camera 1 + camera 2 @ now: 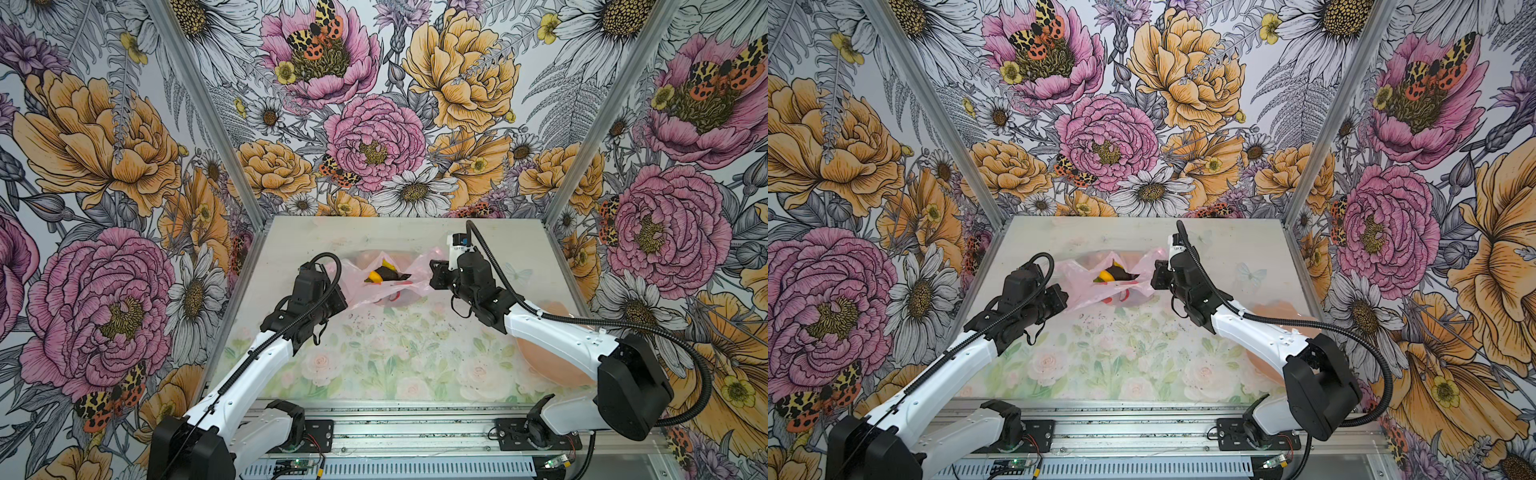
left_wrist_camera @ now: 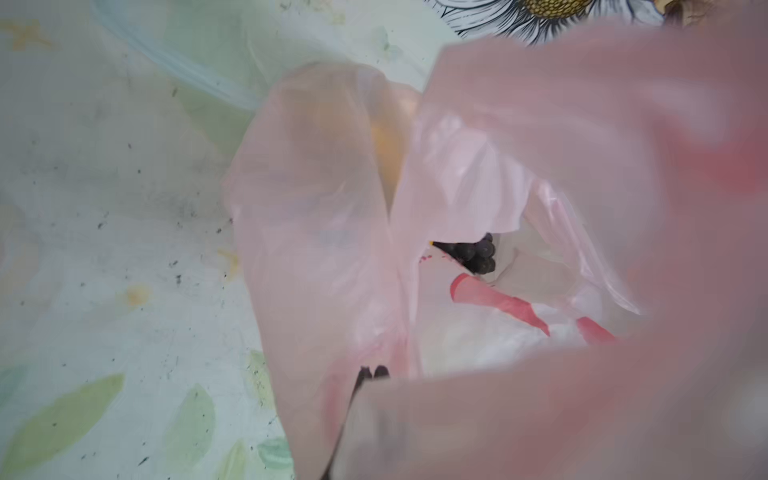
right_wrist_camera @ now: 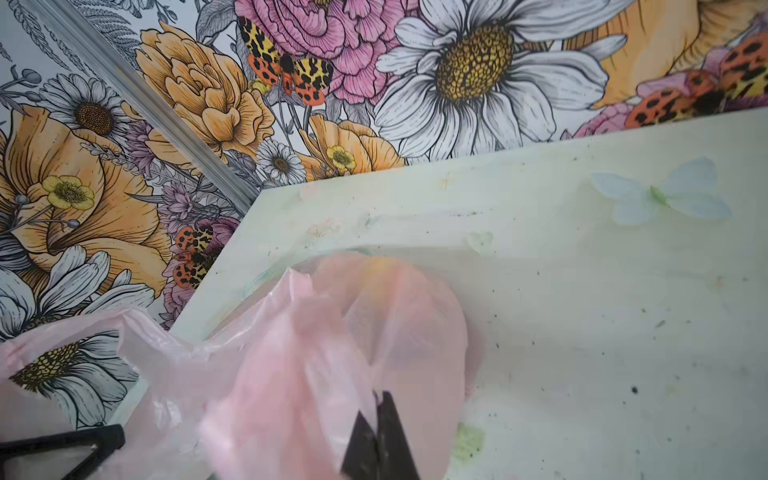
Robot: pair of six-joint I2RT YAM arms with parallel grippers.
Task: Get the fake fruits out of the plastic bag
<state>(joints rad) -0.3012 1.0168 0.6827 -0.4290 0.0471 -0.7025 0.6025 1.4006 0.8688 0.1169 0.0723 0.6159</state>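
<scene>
At the far middle of the flower-printed tabletop (image 1: 374, 365), two tools clench one thin, translucent pale-pink plastic bag (image 1: 357, 286). The left tool (image 2: 372, 372) grips its near-left edge and the right tool (image 3: 379, 409) its right edge. Three fake fruits show in the bag's mouth: a yellow banana (image 1: 388, 264), a dark grape bunch (image 1: 395, 274) and a yellow-orange piece (image 1: 374, 277). One peach plate (image 1: 548, 365) lies under the right arm. Bare tabletop lies in front of the bag.

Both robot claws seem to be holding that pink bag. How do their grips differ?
The left gripper pinches the plastic bag on its left side, nearer the front; the right gripper pinches its right side, further back. Film covers most of the left wrist view; the right wrist view is mostly clear. Shared: both jaws are shut on the film, stretching the mouth open so the fake fruits show.
</scene>
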